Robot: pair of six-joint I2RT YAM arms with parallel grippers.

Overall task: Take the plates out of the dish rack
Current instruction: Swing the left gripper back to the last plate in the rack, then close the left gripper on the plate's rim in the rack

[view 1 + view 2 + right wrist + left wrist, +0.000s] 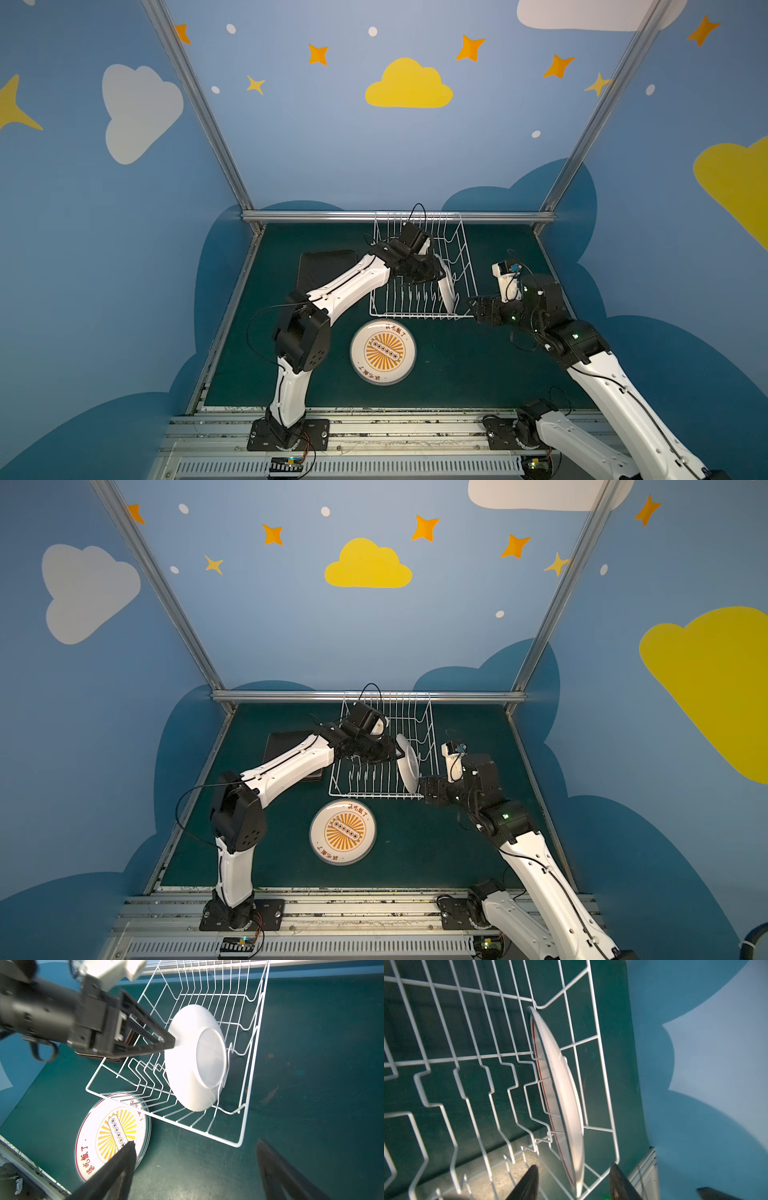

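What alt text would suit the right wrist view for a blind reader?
A white plate stands on edge in a wire dish rack, the left claw at its rim. A sunburst plate lies flat on the green table beside the rack.

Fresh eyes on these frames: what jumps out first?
The lone white plate stands on edge at the right end of the white wire dish rack, and the left hand straddles its rim. Next comes the orange sunburst plate, lying face up on the green mat just in front of the rack. The right hand is open beside the rack's near right corner.
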